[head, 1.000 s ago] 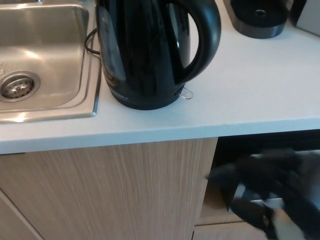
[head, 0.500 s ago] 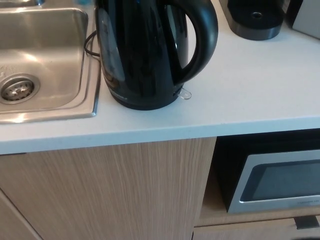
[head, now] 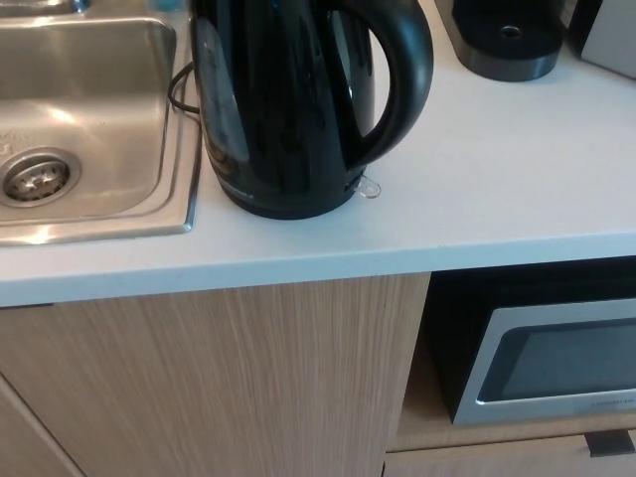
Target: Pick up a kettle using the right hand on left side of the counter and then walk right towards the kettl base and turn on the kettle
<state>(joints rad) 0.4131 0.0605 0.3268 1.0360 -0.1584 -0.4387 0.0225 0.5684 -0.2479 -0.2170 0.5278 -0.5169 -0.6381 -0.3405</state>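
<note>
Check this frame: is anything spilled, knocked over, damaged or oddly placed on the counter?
Nothing stands out. The black kettle stands upright on the white counter beside the sink, off the kettle base at the back right. No spill or damage shows. No robot hand is in view.

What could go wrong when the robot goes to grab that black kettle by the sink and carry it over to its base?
Neither hand is in view, so the reach starts unseen. The kettle stands right beside the sink; a sideways nudge on the handle might tip it in. A dark cord runs behind it and could snag. The base sits far right, so a misaligned landing seems possible.
</note>
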